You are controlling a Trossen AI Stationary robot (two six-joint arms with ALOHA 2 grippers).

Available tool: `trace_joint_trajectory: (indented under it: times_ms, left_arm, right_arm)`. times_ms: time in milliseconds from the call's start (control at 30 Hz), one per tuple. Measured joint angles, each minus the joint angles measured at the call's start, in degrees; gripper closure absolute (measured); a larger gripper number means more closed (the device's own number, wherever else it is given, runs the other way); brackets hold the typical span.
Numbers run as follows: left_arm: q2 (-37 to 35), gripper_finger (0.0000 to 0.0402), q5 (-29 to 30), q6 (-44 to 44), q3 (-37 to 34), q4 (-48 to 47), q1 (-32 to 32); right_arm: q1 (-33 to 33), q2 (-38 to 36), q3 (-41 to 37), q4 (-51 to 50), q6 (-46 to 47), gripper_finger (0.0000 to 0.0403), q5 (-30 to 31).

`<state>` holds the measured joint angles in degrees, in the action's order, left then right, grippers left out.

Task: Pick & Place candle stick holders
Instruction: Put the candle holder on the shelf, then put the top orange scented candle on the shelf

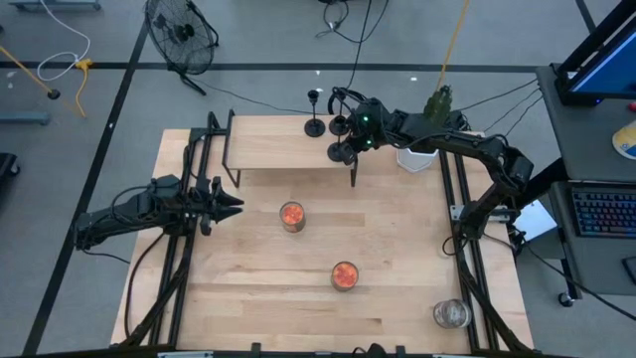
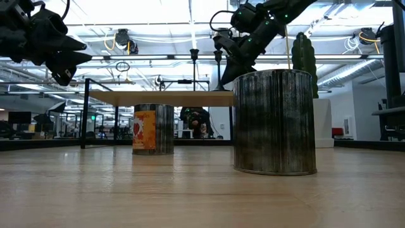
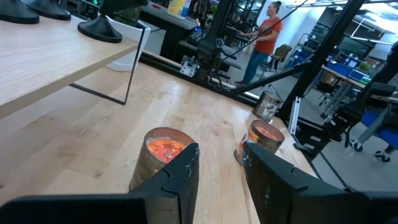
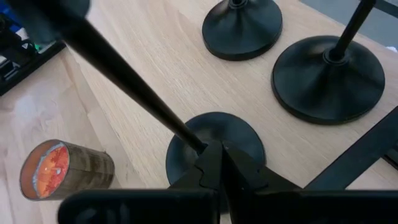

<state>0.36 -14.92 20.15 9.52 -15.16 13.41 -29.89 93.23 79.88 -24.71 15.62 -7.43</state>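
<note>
Three black candle stick holders stand on a raised wooden shelf [image 1: 273,144] at the table's far side. Two are free, resting on their round bases [image 4: 242,25] [image 4: 328,78]. My right gripper [image 4: 217,155] is shut at the third candle stick holder [image 4: 214,134], the nearest of the three, above the shelf's right end [image 1: 350,147]. My left gripper [image 3: 221,168] waits level over the table's left edge [image 1: 231,204]. It is open and has nothing between its fingers. My right gripper pinches the third holder's thin stem [image 4: 198,143] between its two fingertips, just above the round base. The fingers slant down from the table's right side. The base [image 4: 217,127] sits on the shelf, and the fingers hide its near half.
Two glass jars with orange contents [image 1: 291,216] [image 1: 344,275] stand mid-table, and a clear glass jar [image 1: 450,314] at the near right corner. A white plant pot stands right of the shelf. The shelf's thin black legs [image 1: 355,175] reach down to the table. A person [image 3: 264,37] stands in the room beyond.
</note>
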Motion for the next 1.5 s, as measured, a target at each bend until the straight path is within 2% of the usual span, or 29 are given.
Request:
trace_joint_trajectory:
  times_ms: [367,1167,1500]
  left_arm:
    - [0.00,0.0272,0.00,-0.12,0.00,-0.01,-0.01]
    - [0.00,0.0272,0.00,-0.12,0.00,-0.01,-0.01]
    - [0.00,0.0272,0.02,-0.17,0.00,0.39,0.00]
  right_arm:
    - [0.28,-0.04,-4.34,4.82,2.83,0.0403,-0.30]
    - [0.35,0.02,-4.55,8.23,3.23,0.0403,-1.42]
    - [1.12,-8.51,-4.61,1.49,0.45,0.0403,1.64]
